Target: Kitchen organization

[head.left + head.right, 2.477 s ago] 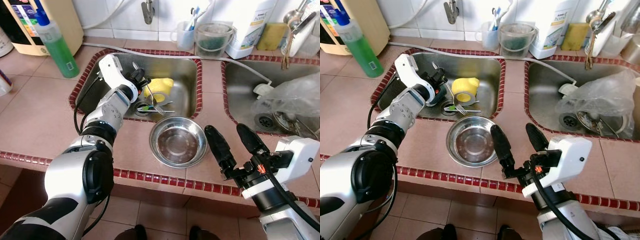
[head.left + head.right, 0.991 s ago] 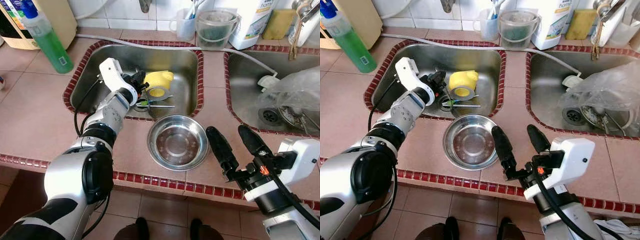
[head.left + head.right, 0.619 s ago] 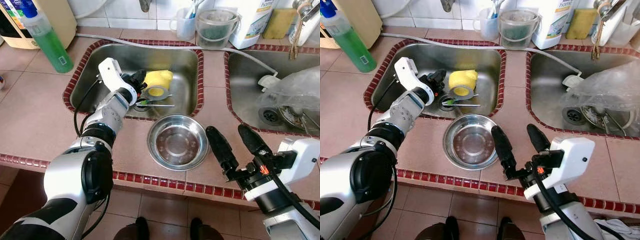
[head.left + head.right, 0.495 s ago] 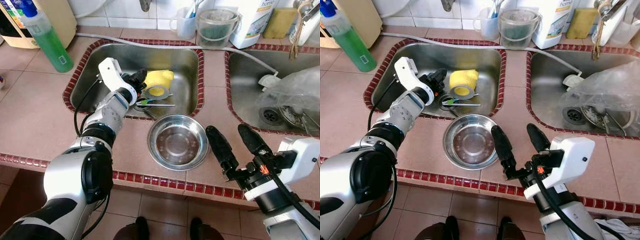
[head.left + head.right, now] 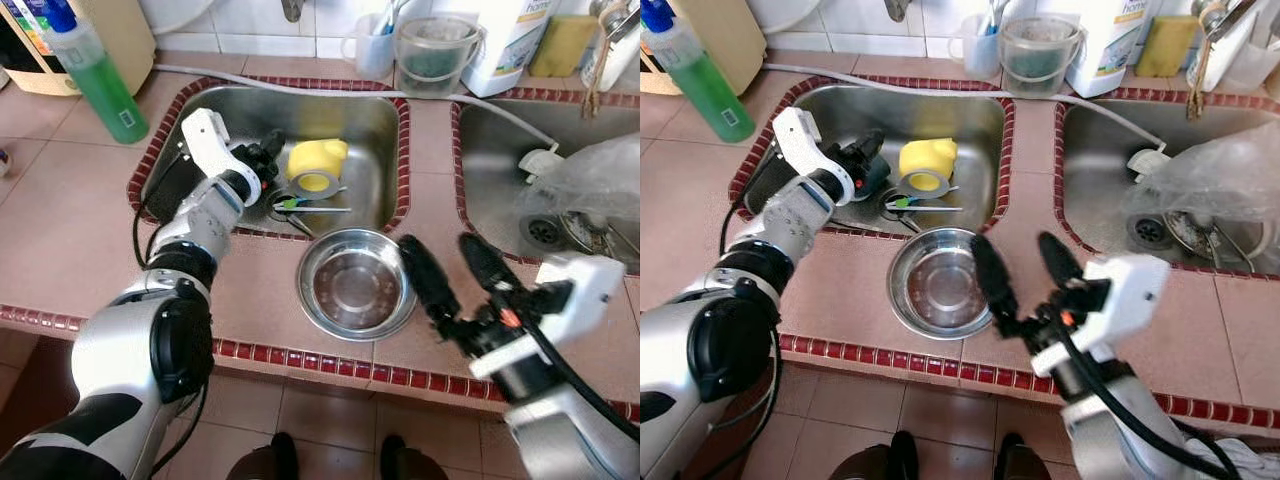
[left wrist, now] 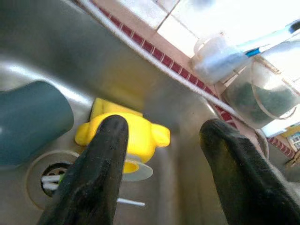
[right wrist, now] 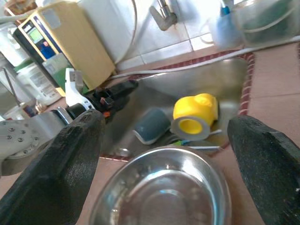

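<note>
With its fingers spread and empty, left gripper [image 6: 161, 154] sits in the sink [image 5: 370, 120], yellow cup [image 6: 123, 133] just ahead. Back away to the left from the yellow cup, avoid the grey cup [image 6: 33, 119] beside. Right gripper [image 5: 447, 262] open, empty, beside steel bowl [image 5: 355, 285].

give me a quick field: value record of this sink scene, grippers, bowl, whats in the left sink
left gripper: open, low inside the left sink, fingers pointing at the yellow cup
yellow cup: on its side in the left sink, by the drain
grey cup: on its side beside the yellow cup
utensils: lying over the drain
steel bowl: upright on the counter in front of the left sink, nothing in it
right gripper: open, above the counter at the bowl's right edge
</note>
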Available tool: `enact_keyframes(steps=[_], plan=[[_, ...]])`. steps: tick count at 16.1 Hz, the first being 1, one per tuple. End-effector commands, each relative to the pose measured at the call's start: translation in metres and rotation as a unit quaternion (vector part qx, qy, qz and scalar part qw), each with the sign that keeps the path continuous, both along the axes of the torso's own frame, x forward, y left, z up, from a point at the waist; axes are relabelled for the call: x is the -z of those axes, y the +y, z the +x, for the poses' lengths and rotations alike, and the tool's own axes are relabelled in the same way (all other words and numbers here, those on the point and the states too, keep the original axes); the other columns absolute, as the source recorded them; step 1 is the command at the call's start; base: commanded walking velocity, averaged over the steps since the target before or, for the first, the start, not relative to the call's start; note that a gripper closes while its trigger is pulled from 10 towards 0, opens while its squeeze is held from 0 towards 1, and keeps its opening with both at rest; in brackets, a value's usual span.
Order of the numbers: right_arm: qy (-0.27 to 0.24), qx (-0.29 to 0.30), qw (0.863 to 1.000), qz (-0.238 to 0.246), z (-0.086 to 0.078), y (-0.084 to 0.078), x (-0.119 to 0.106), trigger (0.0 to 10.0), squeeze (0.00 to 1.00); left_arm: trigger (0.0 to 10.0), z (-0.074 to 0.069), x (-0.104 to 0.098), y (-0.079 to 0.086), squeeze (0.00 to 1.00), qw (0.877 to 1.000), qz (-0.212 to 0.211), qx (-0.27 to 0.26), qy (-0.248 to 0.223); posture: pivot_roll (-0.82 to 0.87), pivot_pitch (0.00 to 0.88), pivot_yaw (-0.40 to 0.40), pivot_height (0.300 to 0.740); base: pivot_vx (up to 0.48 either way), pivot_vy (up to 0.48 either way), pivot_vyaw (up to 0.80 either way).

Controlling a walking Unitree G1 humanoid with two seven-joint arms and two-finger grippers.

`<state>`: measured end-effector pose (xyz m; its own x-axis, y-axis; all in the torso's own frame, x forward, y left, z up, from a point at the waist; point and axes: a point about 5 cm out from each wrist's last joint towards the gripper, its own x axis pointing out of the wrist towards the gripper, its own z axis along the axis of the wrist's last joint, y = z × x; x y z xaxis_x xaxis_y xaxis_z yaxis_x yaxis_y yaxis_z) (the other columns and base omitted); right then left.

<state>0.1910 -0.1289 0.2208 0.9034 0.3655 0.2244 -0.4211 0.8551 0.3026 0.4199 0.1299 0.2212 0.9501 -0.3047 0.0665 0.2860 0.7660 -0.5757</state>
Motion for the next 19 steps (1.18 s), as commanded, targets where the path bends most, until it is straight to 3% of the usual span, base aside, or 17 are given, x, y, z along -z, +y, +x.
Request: enact_keyframes(steps=[1,5,19], plan=[[-0.001,-0.004,1.0,0.002,0.003,0.0,0.002,10.0,0.0,10.0,0.001,-0.011,0.007,1.0,1.0,0.02,0.005,-0.021,-0.08,0.203,0.088,0.74,0.0,0.0,0.0],[-0.013,-0.007,1.0,0.007,0.019,0.001,0.005,10.0,0.0,10.0,0.001,-0.021,0.018,1.0,0.999,0.027,0.004,-0.044,-0.05,0.147,0.087,0.74,0.0,0.0,0.0],[-0.013,-0.007,1.0,0.007,0.019,0.001,0.005,10.0,0.0,10.0,0.001,-0.021,0.018,1.0,0.999,0.027,0.004,-0.044,-0.05,0.147,0.087,0.74,0.0,0.0,0.0]])
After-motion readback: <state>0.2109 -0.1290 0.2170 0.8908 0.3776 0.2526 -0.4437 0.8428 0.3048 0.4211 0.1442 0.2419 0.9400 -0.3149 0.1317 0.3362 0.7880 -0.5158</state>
